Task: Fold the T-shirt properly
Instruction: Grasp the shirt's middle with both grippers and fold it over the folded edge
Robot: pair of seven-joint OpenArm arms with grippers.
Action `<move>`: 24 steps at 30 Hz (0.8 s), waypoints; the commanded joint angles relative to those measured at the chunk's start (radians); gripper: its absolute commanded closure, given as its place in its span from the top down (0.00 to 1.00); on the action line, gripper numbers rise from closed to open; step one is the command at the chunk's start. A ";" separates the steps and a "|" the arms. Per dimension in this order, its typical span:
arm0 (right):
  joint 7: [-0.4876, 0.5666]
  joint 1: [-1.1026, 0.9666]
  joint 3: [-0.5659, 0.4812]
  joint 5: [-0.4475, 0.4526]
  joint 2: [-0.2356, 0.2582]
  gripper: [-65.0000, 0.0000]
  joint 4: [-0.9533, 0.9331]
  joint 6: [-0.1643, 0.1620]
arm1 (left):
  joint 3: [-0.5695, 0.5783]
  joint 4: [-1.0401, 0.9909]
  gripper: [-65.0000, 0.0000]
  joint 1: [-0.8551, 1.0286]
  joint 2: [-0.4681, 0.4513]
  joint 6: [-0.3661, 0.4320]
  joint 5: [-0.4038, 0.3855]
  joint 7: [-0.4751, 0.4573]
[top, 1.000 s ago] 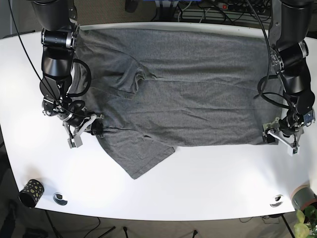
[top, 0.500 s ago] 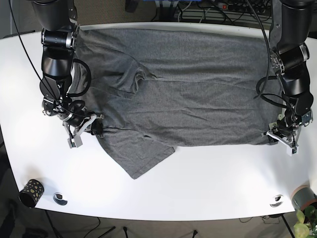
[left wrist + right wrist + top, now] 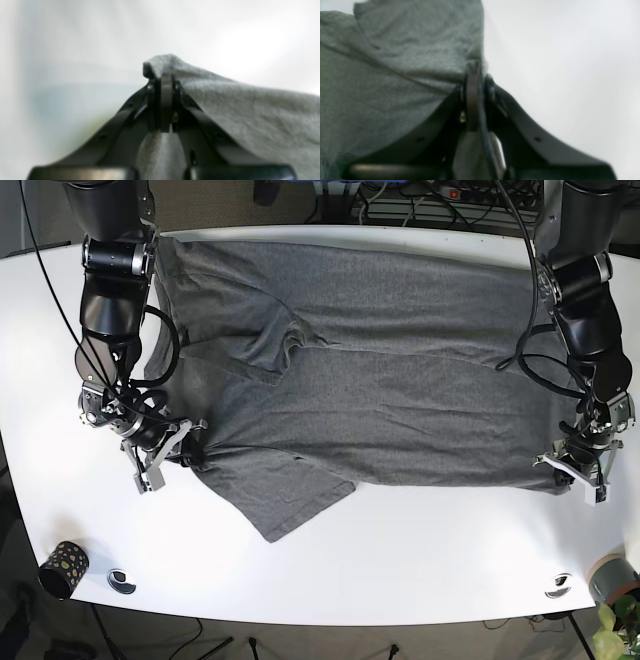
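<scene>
Grey knit cotton T-shirt [image 3: 380,370] spread wide across the white glossy worktop [image 3: 420,550], wrinkled, one sleeve [image 3: 285,500] fanning out toward the near edge. Left gripper [image 3: 578,467] at the shirt's near corner on the base view's right, jaws pressed together on a pinch of fabric; in the left wrist view, cloth [image 3: 225,100] peaks over the closed black tips [image 3: 163,100] and drapes off to the right. Right gripper [image 3: 165,452] at the opposite edge, beside the sleeve, jaws likewise clamped on the shoulder; in the right wrist view, grey fabric [image 3: 395,62] gathered into the shut tips [image 3: 472,95], white surface beyond. Near the front left corner: small dark speckled cup [image 3: 60,568] and a round black-and-white disc [image 3: 122,580]. Near the front right corner: another round disc [image 3: 558,585] and a grey pot with green leaves [image 3: 612,580].
</scene>
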 commanded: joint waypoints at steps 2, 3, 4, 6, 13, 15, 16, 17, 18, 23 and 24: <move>-0.041 0.027 0.007 0.021 0.041 0.03 0.080 0.006 | -0.004 0.105 0.00 -0.001 0.004 -0.046 -0.011 0.028; -0.050 0.025 0.007 0.018 0.043 0.03 0.096 0.006 | -0.005 0.125 0.00 0.003 0.004 -0.056 -0.012 0.038; -0.058 0.024 0.007 0.016 0.045 0.03 0.112 0.006 | -0.005 0.142 0.00 0.005 0.006 -0.062 -0.012 0.046; -0.081 0.001 0.007 0.021 0.048 0.03 0.164 0.006 | -0.007 0.195 0.00 0.038 0.007 -0.077 -0.012 0.069; -0.207 -0.102 0.087 0.012 0.045 0.03 0.423 0.006 | -0.047 0.403 0.00 0.140 0.029 -0.088 -0.014 0.151; -0.240 -0.128 0.102 0.012 0.045 0.03 0.478 0.006 | -0.083 0.447 0.00 0.158 0.038 -0.093 -0.014 0.184; -0.254 -0.144 0.105 0.012 0.045 0.03 0.509 0.006 | -0.100 0.473 0.00 0.167 0.041 -0.105 -0.014 0.206; -0.263 -0.154 0.112 0.012 0.045 0.03 0.531 0.006 | -0.107 0.487 0.00 0.177 0.041 -0.116 -0.012 0.220; -0.274 -0.170 0.122 0.012 0.045 0.03 0.555 0.006 | -0.113 0.507 0.00 0.189 0.042 -0.131 -0.012 0.235; -0.334 -0.265 0.171 0.013 0.040 0.03 0.699 0.006 | -0.128 0.663 0.00 0.278 0.046 -0.157 -0.012 0.315; -0.342 -0.282 0.182 0.013 0.040 0.03 0.721 0.006 | -0.139 0.688 0.00 0.292 0.052 -0.159 -0.012 0.328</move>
